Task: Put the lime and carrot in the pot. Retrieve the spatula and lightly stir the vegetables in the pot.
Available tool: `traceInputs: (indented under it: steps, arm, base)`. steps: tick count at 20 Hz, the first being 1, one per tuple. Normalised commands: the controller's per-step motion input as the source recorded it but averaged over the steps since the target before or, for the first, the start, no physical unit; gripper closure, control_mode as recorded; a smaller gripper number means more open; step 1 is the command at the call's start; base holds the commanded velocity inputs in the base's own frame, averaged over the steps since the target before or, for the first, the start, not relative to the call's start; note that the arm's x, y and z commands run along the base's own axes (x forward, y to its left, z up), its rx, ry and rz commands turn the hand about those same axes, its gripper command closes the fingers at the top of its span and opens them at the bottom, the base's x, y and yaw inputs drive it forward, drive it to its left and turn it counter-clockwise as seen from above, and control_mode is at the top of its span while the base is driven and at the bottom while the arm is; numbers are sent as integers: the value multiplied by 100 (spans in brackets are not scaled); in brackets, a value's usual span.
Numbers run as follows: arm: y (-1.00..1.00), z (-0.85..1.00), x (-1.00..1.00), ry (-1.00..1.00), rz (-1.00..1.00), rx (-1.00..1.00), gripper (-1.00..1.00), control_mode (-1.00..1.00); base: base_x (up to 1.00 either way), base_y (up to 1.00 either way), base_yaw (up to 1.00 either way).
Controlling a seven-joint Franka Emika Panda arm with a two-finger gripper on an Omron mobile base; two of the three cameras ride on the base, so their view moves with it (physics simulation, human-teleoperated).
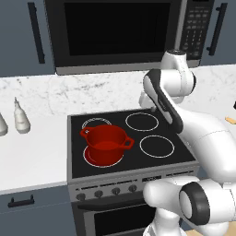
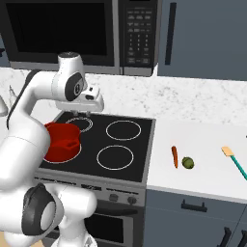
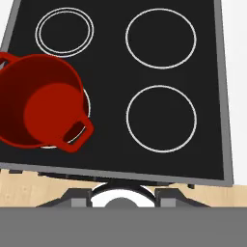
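The gripper (image 2: pixel 79 112) hangs above the back of the stove (image 2: pixel 140 144), holding nothing. Its fingers are visible at the bottom of the hand view, spread wide apart.

Below and to the left of the hand, the red pot (image 3: pixel 41 101) sits on the front left burner. Its inside looks empty. The left base view shows it whole, with a loop handle on each side (image 1: pixel 105 144).

Well apart from the hand, on the white counter (image 2: pixel 202 144) to the right of the stove, lie the task's other things. The carrot (image 2: pixel 174 156) is a thin orange stick lying with one end toward the wall. The lime (image 2: pixel 187 163) sits just beside it, on the carrot's right. Farther right is the spatula (image 2: pixel 235 161), with a pale blade and teal handle that runs off the picture edge.

The lime is likely light, firm and prone to rolling, so a grip across its middle seems best. The carrot looks stiff and slim; closing across its width near the centre should hold it.

In the left base view the arm hides the carrot and lime. Two pale bottles (image 1: pixel 20 117) stand on the counter left of the stove.
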Motion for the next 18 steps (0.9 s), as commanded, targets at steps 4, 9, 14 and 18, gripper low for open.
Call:
traceInputs:
  steps: [4, 9, 14, 18]
  arm:
    - [-10, -9, 1, 0, 0, 0, -100, -100]
    - [-31, -4, 0, 1, -2, 3, -100, -100]
    - [-71, -23, -3, 0, 7, -6, -100, -100]
    - [-100, -44, -25, 0, 8, -19, -100, -100]
  base:
    - [0, 0, 0]
    - [0, 0, 0]
    - [0, 0, 0]
    - [0, 0, 0]
